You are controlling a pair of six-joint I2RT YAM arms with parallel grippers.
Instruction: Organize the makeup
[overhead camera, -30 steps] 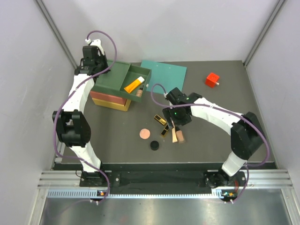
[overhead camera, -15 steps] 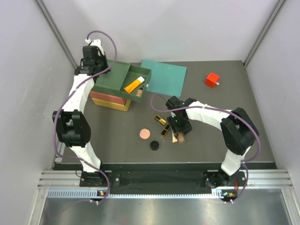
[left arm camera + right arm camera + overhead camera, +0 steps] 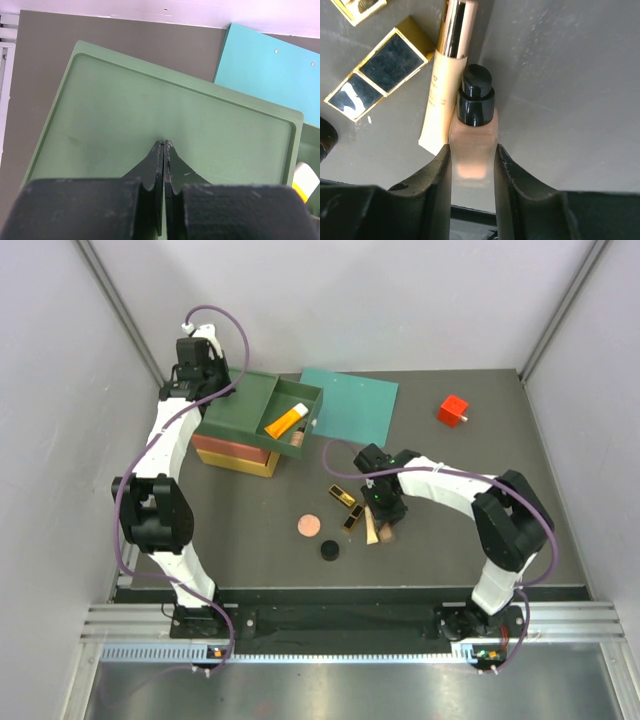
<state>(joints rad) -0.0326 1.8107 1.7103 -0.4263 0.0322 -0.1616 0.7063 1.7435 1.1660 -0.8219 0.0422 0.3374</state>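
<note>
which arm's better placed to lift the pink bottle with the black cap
Right: the right gripper grips the bottle on both sides; the left gripper sits shut above the green tray.

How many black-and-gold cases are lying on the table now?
2. One black-and-gold case lies on the table close to the right claw; the second case lies just nearer the front edge, beside the beige tube. I see no others, though the claw may hide some.
</note>
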